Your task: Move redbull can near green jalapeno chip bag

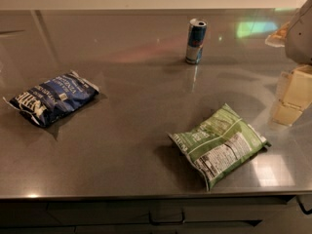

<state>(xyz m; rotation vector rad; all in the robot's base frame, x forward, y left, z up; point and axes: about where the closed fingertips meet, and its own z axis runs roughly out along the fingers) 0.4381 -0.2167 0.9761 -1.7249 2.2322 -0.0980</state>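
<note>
The can [196, 41] stands upright at the far side of the surface [131, 77], well apart from the green chip bag [222, 145], which lies flat near the front edge. Upright, it offers you its sides for a grasp. The blue chip bag [52, 97] lies far left, off the likely path. Your end effector [292, 96] hangs at the right edge, clear of the can; it is wide open.

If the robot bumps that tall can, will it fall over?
Probably, yes. The redbull can stands upright, tall and slim, so a push near its top would likely tip it. Its round side means it might then roll on the smooth counter. The shiny metal may feel slippery to the pincer, which is at the right edge.
</note>
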